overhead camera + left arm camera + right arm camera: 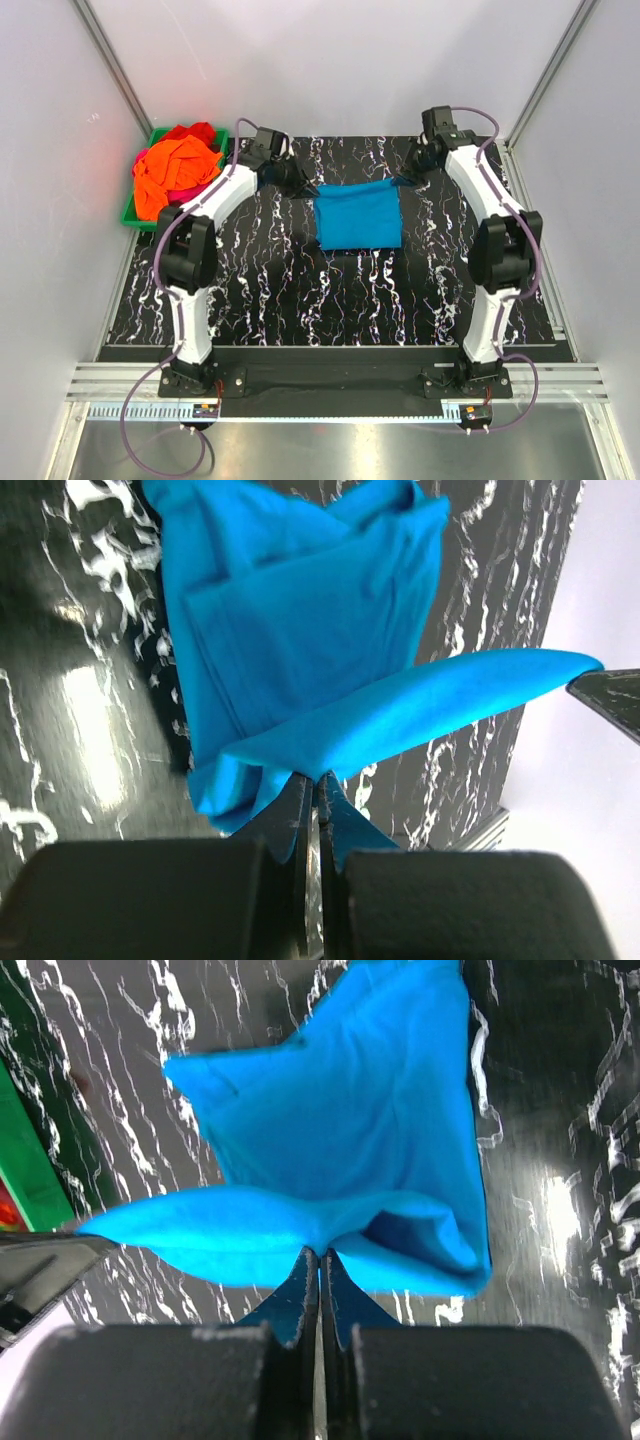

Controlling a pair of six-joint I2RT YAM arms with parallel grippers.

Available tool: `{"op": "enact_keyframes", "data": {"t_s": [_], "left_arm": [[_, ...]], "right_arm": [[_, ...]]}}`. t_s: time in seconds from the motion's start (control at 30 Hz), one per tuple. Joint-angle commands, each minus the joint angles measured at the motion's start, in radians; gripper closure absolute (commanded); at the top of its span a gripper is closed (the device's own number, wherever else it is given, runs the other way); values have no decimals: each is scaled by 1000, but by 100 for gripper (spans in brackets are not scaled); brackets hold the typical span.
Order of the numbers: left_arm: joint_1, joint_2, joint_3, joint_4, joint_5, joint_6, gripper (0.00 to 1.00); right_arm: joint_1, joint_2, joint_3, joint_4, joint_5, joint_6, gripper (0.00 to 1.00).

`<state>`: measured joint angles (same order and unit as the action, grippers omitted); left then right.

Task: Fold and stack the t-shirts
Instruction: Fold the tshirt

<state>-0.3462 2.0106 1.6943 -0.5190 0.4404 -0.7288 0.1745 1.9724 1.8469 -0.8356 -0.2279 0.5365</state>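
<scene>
On the black marbled counter [270, 290], midway back, a plain turquoise shirt [358, 216] lies folded into a rough rectangle. The left tool [313, 785] and right tool [319, 1258] each pinch a far corner, jaws clamped tight on cloth. Far left, a green bin [135, 215] holds an orange shirt [170, 175] heaped against a red shirt [195, 131].

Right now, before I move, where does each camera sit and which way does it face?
Top external: fixed above and behind the arms, looking down on the table; both arms show, left pincer and right pincer shut on far corners of the turquoise t-shirt.
Left wrist: on the left arm, looking past its shut fingers at the t-shirt.
Right wrist: on the right arm, aimed likewise; green bin at its left edge.
All share the t-shirt.
</scene>
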Motion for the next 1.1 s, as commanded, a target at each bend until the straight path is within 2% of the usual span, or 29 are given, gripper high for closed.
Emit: {"op": "enact_keyframes", "data": {"t_s": [0.0,0.37,0.47,0.5,0.57,0.6,0.63,0.7,0.8,0.87,0.93,0.97,1.07], "left_arm": [[22,54,117,22,60,12,100],[73,301,329,136,130,-67,96],[82,350,381,146,133,-80,96],[87,376,393,151,136,-83,98],[98,387,415,152,117,-78,97],[102,390,416,154,106,-80,81],[108,389,415,157,97,-92,66],[136,395,421,162,96,-106,30],[170,390,462,137,124,-74,28],[174,360,461,125,136,-28,28],[174,344,436,122,155,-9,30],[171,337,423,128,182,-11,31],[162,307,343,123,204,-6,34]], "right_arm": [[-18,65,126,15,-7,-20,100],[-59,250,278,32,-50,13,100],[-67,302,307,55,-68,17,100],[-69,330,316,78,-88,20,100],[-73,364,359,96,-122,19,96],[-73,402,386,92,-132,17,92],[-75,419,449,58,-126,19,78],[-76,434,489,20,-93,25,71],[-78,364,421,61,-85,31,69],[-75,312,298,104,-79,28,71],[-76,258,217,153,-100,-6,68],[-76,252,203,162,-119,-24,63],[-76,285,212,116,-163,-101,61]]}}
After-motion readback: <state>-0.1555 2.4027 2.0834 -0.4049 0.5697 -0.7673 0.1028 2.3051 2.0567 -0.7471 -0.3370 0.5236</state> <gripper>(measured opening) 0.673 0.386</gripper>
